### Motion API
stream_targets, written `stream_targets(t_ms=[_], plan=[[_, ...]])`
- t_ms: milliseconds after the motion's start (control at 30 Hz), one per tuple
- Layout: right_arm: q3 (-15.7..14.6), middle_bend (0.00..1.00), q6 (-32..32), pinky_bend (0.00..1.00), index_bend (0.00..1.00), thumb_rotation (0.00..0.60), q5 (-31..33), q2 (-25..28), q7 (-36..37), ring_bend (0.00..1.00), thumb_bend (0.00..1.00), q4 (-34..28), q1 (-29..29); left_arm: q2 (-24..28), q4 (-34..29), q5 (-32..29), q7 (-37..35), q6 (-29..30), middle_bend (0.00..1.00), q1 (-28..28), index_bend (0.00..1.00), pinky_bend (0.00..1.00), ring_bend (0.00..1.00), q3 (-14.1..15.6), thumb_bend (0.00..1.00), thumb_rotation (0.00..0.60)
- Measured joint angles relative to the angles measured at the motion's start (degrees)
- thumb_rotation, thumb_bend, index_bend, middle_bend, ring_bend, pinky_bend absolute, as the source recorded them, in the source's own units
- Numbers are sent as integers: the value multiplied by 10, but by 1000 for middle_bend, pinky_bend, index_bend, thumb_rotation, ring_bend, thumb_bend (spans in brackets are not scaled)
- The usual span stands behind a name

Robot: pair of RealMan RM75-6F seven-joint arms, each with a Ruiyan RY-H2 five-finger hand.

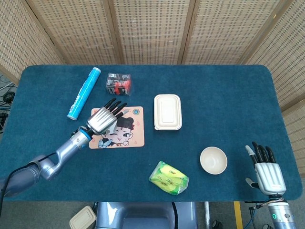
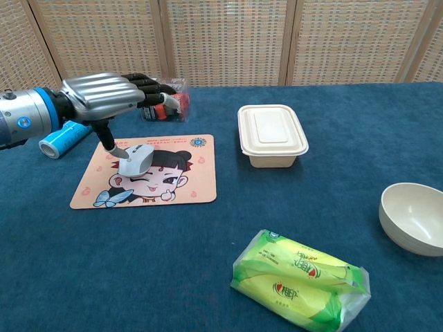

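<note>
A grey computer mouse [image 2: 136, 159] is seen left of centre in the chest view, resting on a cartoon-printed mouse pad [image 2: 187, 181] on the blue desk [image 2: 332, 138]. The left hand [image 2: 104, 97] is held just above it with fingers stretched forward and apart; the thumb reaches down to the mouse's rear, though a firm grip cannot be told. Behind the hand, a clear box of red and black items [image 1: 118, 83] and a blue tube [image 1: 84, 92] are placed. The right hand [image 1: 267, 172] is seen at the lower right of the head view, fingers extended, holding nothing.
</note>
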Motion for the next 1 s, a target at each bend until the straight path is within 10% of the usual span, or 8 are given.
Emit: stream_targets(t_ms=[500,1000], plan=[[0,0,10,0,0,600,-5,11,12,0,105,-10,-4,118,-330,-11,142,200,0,186,0,0,0,55,113,600],[4,0,24,0,0,600,-8,17,18,0,105,-15,-9,128,-333,9,160,327,0,340,0,0,0,114,86,600]])
